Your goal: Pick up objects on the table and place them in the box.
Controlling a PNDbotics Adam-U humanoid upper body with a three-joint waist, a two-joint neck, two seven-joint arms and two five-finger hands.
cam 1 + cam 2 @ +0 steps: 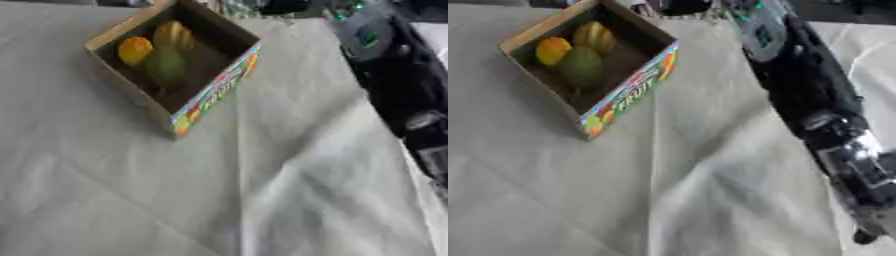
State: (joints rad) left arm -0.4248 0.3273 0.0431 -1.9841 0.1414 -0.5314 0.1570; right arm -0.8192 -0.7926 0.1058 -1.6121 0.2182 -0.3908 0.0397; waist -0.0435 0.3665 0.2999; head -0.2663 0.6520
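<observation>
A cardboard box (216, 91) with a colourful printed front stands at the upper left of the cloth-covered table. Inside it lie a small orange fruit (135, 50), a yellow fruit (173, 35) and a green fruit (166, 66), close together. My right arm (807, 85) runs down the right side from the top, black with a silver wrist. Its hand (870, 200) is out of view, past the top edge. No loose object shows on the cloth. My left hand does not appear.
The pale cloth (175, 190) is creased, with a fold running down from the box's front corner. Dark equipment (289, 6) lies along the far edge.
</observation>
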